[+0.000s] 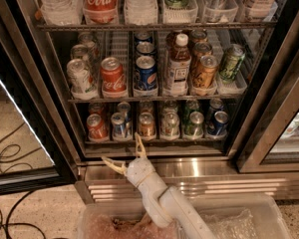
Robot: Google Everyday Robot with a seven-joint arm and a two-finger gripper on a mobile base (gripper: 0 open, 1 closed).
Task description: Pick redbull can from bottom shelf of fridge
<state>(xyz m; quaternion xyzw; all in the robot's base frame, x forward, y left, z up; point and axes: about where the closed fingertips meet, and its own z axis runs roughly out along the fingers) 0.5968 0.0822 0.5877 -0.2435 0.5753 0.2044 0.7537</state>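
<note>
The redbull can (118, 125), slim, blue and silver, stands at the front of the second lane from the left on the bottom shelf (154, 141) of the fridge (49, 78). A second one stands behind it. A red can (96, 127) is to its left and an orange can (146, 125) to its right. My gripper (122, 152) is open and empty. It sits just below and in front of the shelf edge, over the steel base panel (199, 171). One finger (139, 146) points up toward the orange lane and the other points left.
The rack above holds a brown bottle (178, 63), a Coke can (112, 76) and a wide blue can (146, 73). The open glass door (20, 133) stands at left, with cables (10, 153) on the floor. A clear plastic bin (239, 218) lies under my arm.
</note>
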